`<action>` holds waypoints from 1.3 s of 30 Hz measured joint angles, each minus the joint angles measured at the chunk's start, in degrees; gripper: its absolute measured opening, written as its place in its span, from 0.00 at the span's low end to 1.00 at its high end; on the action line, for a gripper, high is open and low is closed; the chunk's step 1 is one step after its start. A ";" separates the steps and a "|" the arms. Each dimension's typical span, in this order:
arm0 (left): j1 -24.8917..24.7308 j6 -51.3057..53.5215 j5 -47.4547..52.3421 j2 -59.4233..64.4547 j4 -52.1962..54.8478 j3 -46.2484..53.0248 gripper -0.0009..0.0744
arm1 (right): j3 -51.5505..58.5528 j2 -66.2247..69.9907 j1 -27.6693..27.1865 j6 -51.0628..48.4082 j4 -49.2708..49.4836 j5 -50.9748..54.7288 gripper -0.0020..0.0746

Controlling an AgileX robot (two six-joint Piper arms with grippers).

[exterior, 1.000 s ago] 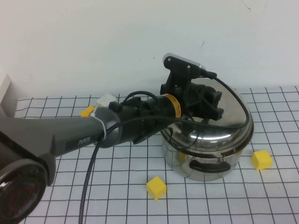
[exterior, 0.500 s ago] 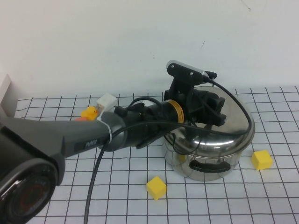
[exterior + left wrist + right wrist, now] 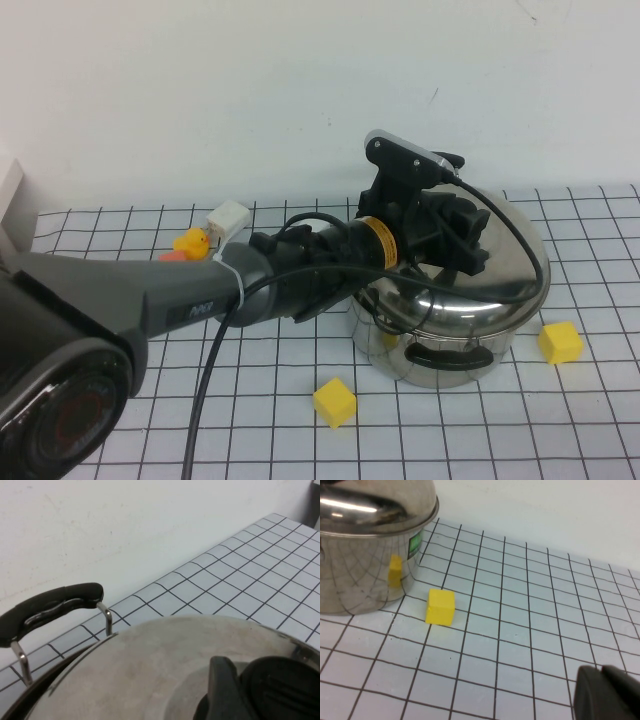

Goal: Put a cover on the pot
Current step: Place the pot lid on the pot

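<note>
The steel pot (image 3: 440,345) stands on the gridded table, right of centre, one black loop handle facing front. The domed steel lid (image 3: 505,265) lies on it, tilted, its rim overhanging the pot's right side. My left gripper (image 3: 452,235) is over the lid's top, shut on the black knob. In the left wrist view the lid (image 3: 150,665), the knob (image 3: 282,685) beside a finger (image 3: 225,687), and the pot's far handle (image 3: 50,607) show. My right gripper (image 3: 605,695) is shut and empty, low over the table to the right of the pot (image 3: 360,575).
A yellow cube (image 3: 334,401) lies in front of the pot and another (image 3: 560,341) to its right, also in the right wrist view (image 3: 441,607). A rubber duck (image 3: 190,243) and a white block (image 3: 229,217) sit at the back left. The wall is close behind.
My left gripper has moved a little to the right with the lid, and the lid has shifted right over the pot.
</note>
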 joint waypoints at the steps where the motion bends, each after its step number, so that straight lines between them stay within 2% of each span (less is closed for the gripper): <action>1: 0.00 0.00 0.00 0.00 -0.08 0.00 0.45 | 0.00 0.00 0.00 0.00 0.00 0.00 0.04; 12: 0.11 0.92 0.93 0.35 -5.61 0.00 0.45 | 0.00 0.00 0.00 0.00 0.00 0.00 0.04; 39: 0.11 -0.19 5.96 -0.39 -2.87 -0.26 0.45 | 0.00 0.00 0.00 0.00 0.00 0.00 0.04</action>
